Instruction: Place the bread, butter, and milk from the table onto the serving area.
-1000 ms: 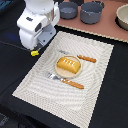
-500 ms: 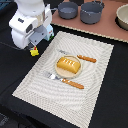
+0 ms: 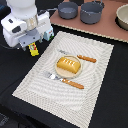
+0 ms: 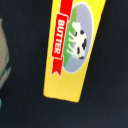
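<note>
With the bread already on the plate, I'm over the butter on the table; next I descend and grip it, my gripper being spread.

The butter is showing a smooth, printed yellow wrapper, lying on the matt black desk. In the exterior view, the serving area is looking like finely striped woven cloth, and the bread is wearing a lightly glossy golden crust.
</note>
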Motion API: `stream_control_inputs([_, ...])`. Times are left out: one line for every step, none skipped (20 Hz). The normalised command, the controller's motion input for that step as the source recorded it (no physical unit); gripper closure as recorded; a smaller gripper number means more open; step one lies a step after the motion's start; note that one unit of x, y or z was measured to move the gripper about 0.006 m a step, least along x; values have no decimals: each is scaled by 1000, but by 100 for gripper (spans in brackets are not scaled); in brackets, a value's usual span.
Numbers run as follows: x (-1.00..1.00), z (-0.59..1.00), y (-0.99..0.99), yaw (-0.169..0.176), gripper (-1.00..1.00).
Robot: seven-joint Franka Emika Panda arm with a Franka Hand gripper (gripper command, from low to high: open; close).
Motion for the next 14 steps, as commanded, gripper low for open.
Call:
stream_control_inputs([-269,-283,9,-52,-100])
stream_control_inputs([-214,-300,31,-31,-100])
stream_control_inputs([-200,-323,43,-18,-100])
stream_control_inputs([-269,-366,26,-7,-100])
stream_control_inputs([-320,-377,0,-5,-100])
stream_control_inputs([-303,-369,0,-6,-100])
stream_control_inputs([-300,-380,11,-7,-100])
stream_control_inputs([-289,-386,26,-6,-100])
stream_control_inputs([-297,-389,46,-7,-100])
stream_control_inputs([-271,-386,80,-2,-100])
stream_control_inputs([-226,-369,149,0,-100])
stream_control_inputs([-240,-369,146,0,-100])
stream_control_inputs([-231,-357,146,0,-100])
stream_control_inputs([-240,-357,137,0,-100])
